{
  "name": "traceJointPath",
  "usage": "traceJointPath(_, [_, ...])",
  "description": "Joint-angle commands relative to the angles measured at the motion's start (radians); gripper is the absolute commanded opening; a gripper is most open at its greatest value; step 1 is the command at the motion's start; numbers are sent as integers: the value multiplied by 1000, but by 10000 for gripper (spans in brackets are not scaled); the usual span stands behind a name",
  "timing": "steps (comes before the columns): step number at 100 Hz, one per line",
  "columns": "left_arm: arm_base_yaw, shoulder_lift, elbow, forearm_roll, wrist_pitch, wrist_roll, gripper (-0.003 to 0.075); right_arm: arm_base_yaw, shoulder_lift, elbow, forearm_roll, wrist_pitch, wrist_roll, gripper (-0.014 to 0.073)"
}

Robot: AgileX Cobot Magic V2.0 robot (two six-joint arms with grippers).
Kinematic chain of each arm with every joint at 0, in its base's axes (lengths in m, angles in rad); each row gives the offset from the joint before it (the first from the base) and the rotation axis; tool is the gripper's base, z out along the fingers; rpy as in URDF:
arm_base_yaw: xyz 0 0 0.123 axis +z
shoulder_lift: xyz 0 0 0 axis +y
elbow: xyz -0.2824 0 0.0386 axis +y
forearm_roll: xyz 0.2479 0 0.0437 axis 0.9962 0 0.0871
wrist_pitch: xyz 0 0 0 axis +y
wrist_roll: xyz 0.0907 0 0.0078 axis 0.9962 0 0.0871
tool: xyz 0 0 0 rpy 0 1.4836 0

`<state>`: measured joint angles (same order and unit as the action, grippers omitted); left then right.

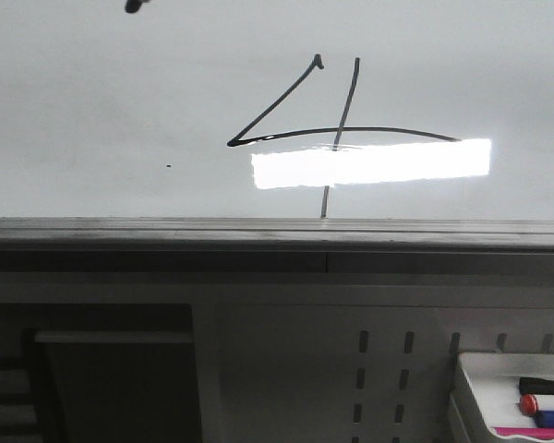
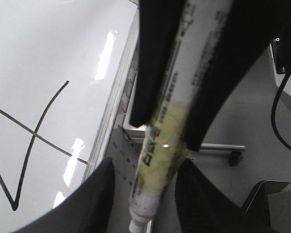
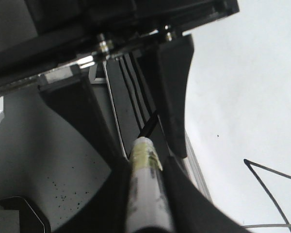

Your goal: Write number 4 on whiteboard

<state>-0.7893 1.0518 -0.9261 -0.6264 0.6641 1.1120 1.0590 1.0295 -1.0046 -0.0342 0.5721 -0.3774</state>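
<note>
At far left, at the upper edge of the front view, a dark tip, too cropped to identify. Further right, a tiny black dot alone on the glossy whiteboard, well apart from the writing. Right of centre, the number 4: a diagonal, a long curved horizontal, and a slanted vertical crossing it and running down to the grey frame edge on the near side. Partly washed out by a bright light reflection lying across the lower stem. Looks complete, so writing judged done and the pen lifted clear of the board. At near right, below the frame, a white tray holding spare markers, probably kept there within easy reach. Off the board's edge, both arms meeting on one marker. Left tool flanking the yellowed end of the barrel, a sliver of gap on one side; not clamped, merely around it. Right tool closed on the same barrel, pads pressed against both sides, likely to steady it for a handover or capping.
</note>
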Motion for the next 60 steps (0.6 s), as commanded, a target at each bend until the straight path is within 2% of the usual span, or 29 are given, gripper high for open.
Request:
traceJointPath(1, [-5,-5,-35,-43,-59,-9,217,1,-8,-31,16,-82,-11,-72])
traceJointPath(37, [-5,46,-35,-73,-48,-9,65,1,-8,-31,24,-27,-11,-72])
traceJointPath(50, [-5,46,-35,-91,-48,-9,85,1,-8,-31,24,-7,-11,-72])
traceJointPath(55, [-5,46,-35,-94,-45,-9,126,1,-8,-31,24,-7,-11,-72])
traceJointPath(60, [-5,46,-35,-97,-45,-9,207,1,-8,-31,24,-7,-11,-72])
